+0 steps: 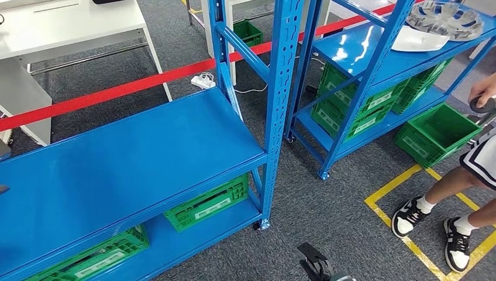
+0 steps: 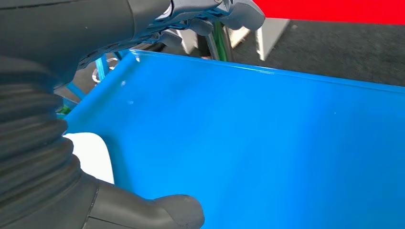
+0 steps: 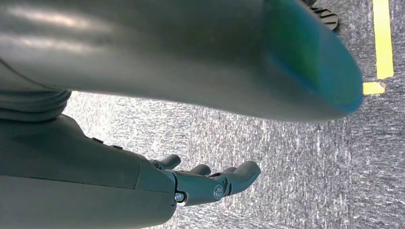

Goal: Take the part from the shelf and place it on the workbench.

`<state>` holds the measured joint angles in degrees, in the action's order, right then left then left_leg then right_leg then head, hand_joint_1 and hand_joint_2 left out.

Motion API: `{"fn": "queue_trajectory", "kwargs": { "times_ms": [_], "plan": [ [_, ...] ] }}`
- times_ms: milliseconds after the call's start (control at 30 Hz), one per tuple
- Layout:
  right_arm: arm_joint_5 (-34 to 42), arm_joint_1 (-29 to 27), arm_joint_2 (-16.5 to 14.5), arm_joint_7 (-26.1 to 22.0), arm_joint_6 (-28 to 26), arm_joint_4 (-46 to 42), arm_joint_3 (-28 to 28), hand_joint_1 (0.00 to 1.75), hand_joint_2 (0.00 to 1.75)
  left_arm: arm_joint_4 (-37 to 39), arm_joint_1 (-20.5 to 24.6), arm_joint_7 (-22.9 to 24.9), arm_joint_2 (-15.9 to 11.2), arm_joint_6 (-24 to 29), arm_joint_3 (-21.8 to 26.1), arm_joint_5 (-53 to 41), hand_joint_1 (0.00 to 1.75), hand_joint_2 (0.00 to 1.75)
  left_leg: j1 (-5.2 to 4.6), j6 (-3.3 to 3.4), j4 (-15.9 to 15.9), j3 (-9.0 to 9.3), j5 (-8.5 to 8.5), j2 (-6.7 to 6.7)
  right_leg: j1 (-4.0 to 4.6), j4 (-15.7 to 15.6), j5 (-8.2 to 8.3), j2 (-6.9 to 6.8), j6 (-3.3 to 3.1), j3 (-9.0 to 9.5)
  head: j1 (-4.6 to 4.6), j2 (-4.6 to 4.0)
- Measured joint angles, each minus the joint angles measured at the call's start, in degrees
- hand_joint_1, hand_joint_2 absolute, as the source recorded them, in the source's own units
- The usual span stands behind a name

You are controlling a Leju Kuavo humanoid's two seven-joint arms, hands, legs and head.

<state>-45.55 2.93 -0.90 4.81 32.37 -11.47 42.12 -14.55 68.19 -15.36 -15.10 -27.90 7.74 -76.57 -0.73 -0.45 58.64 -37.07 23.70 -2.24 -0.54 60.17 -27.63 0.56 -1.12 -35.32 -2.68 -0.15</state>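
Note:
The part (image 1: 445, 19), a white piece, lies on the top board of the near blue shelf by my left hand. My left hand (image 2: 110, 33) hovers over the board of the near blue shelf (image 1: 128, 164), thumb and fingers apart with nothing between them. Low beside the near shelf's corner post, my right hand (image 1: 316, 264) hangs above the grey carpet; the right wrist view has its fingers (image 3: 215, 183) stretched out and empty. A white workbench (image 1: 70, 26) stands at the upper left behind the shelf.
A red barrier tape (image 1: 146, 82) runs behind the shelves. Green crates (image 1: 205, 205) sit on the lower boards, and one (image 1: 436, 133) stands on the floor. A person (image 1: 462, 193) in black-and-white shoes stands at the right by yellow floor lines.

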Motion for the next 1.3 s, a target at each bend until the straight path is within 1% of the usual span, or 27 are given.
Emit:
{"fn": "queue_trajectory", "kwargs": {
  "times_ms": [67,167,267,367,500,667,733,800,967,1167,1300],
  "plan": [
    [0.1,0.0,0.0,0.0,0.0,0.0,0.2,0.0,0.0,0.0,0.1,-1.5,-1.2,-1.2,0.0,0.2,0.0,1.75,0.0,0.0,0.0,0.0,0.0,0.0,0.0,0.0,-0.01,0.0,0.0,-0.01,0.0,0.0],
    [0.1,0.0,0.0,0.0,0.0,0.0,0.4,0.0,0.0,0.0,0.1,-2.0,-2.3,-1.5,0.0,0.3,0.0,1.75,0.0,0.0,0.0,0.0,0.0,0.0,0.01,0.0,-0.01,-0.01,0.0,0.0,-0.01,0.0],
    [0.2,0.0,0.0,0.0,0.0,0.0,0.6,0.0,0.0,0.0,0.2,-2.0,-2.8,-1.8,0.0,0.3,0.0,1.75,0.0,0.0,0.0,0.0,0.0,-0.01,0.0,0.0,-0.01,-0.02,0.01,0.02,-0.01,0.0],
    [0.4,0.0,0.0,0.0,0.0,0.0,0.9,0.0,0.0,0.0,0.2,-1.5,-3.0,-3.3,-0.1,-0.1,0.0,1.75,0.0,0.0,0.0,0.0,0.0,-0.01,-0.01,0.0,0.0,-0.02,0.02,0.03,-0.01,0.0],
    [0.6,0.0,0.0,-0.2,0.0,0.0,1.3,0.0,0.0,0.0,0.2,1.2,-3.1,-4.6,-0.7,-1.6,0.0,1.75,-0.01,0.0,0.0,-0.01,0.0,-0.01,-0.02,0.0,0.01,-0.03,0.03,0.03,-0.01,0.0],
    [0.8,0.0,0.0,-0.1,0.0,0.0,1.9,0.0,0.0,0.4,-0.6,7.6,-3.4,-6.8,-2.9,-4.5,0.0,1.75,-0.01,0.0,0.0,-0.01,0.0,0.0,-0.02,0.0,0.01,-0.01,0.03,0.04,-0.01,0.0],
    [0.8,0.0,0.0,0.2,0.0,0.0,2.2,0.0,0.0,0.6,-1.4,8.9,-3.9,-7.6,-3.7,-4.9,0.0,1.75,-0.01,0.0,0.0,0.0,0.01,0.0,-0.01,0.0,0.0,-0.01,0.02,0.03,-0.01,0.0],
    [0.8,0.0,-0.1,0.5,0.0,0.0,2.4,0.0,0.0,0.8,-2.6,9.2,-4.6,-8.4,-4.1,-5.0,0.0,1.75,-0.01,-0.01,0.0,0.0,0.01,0.0,-0.01,0.0,-0.01,-0.01,0.01,0.02,-0.01,0.0],
    [0.6,-0.1,-0.2,1.0,0.0,0.0,2.8,0.0,0.0,1.1,-4.9,7.3,-6.9,-10.4,-4.6,-4.0,0.0,1.75,0.0,-0.01,0.0,-0.01,0.02,0.0,0.02,0.0,-0.04,-0.01,-0.02,0.01,-0.01,0.0],
    [0.3,-0.1,-0.3,1.3,0.0,0.0,3.2,0.0,0.0,1.2,-6.2,4.2,-10.0,-11.9,-4.6,-2.0,0.0,1.75,0.0,-0.02,0.0,-0.01,0.03,0.0,0.02,0.0,-0.05,-0.01,-0.02,0.02,-0.01,0.0],
    [-0.2,-0.3,-0.4,1.3,0.0,0.0,3.2,0.0,0.0,1.2,-7.5,1.0,-12.5,-10.6,-4.6,-0.1,0.0,1.75,0.0,-0.03,0.0,-0.01,0.03,0.01,0.01,0.0,-0.06,0.0,-0.02,0.01,-0.01,0.0]
  ]
}}
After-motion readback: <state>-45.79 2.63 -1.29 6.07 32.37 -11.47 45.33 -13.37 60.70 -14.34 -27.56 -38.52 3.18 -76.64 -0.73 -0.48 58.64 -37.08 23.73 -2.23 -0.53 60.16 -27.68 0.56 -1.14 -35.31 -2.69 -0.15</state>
